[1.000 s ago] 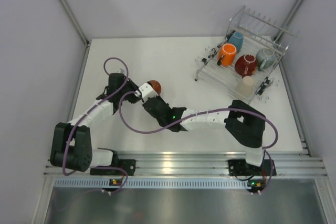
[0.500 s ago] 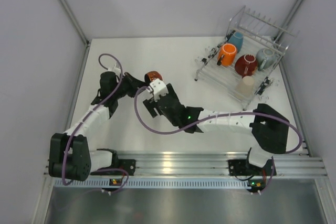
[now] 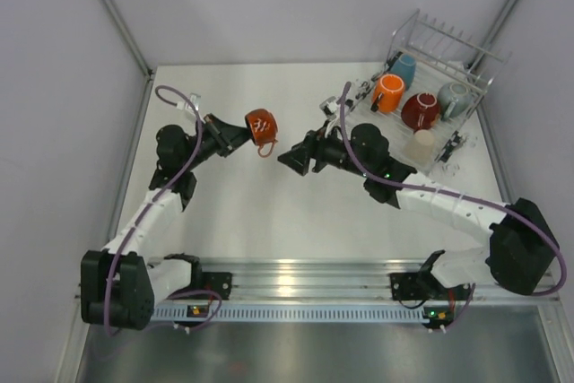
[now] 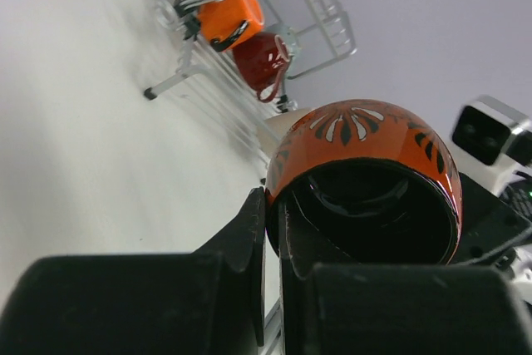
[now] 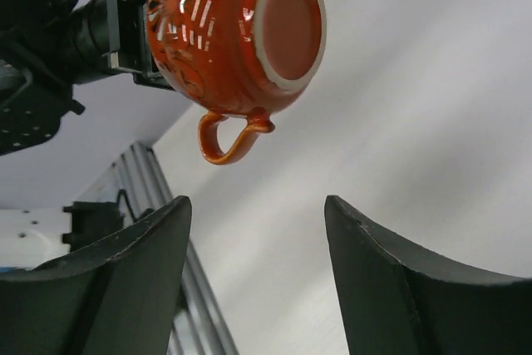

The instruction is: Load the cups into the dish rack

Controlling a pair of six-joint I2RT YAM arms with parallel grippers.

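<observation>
The left gripper (image 3: 235, 134) is clenched on the rim of a glossy orange ceramic cup (image 3: 261, 126) with a black inside and a pale leaf pattern. In the left wrist view one black finger (image 4: 249, 230) lies against the outside of the wall and the other sits inside the mouth. The cup (image 4: 366, 135) is held on its side over the white table (image 3: 269, 213), left of the middle, with its mouth toward the left gripper.

Its unglazed round base faces the right gripper (image 3: 283, 160), and its loop handle points down in the right wrist view. The right gripper (image 5: 256, 205) stands released just beside the cup (image 5: 241, 31), jaws spread wide with nothing between them and not touching it.

At the far right stands the silvery wire dish rack (image 3: 439, 38). It holds a light blue cup (image 3: 405, 67), a plain orange mug (image 3: 388, 93), a dark red mug (image 3: 420, 111), a grey mug (image 3: 455, 99) and a beige handleless tumbler (image 3: 421, 145).

From above, the left fingertips are lost behind the cup's rim. The right arm's purple cable (image 3: 344, 127) crosses the rack's near left corner. In the left wrist view the held cup covers most of the tumbler (image 4: 278, 126), and the nearby fingers are out of focus.
</observation>
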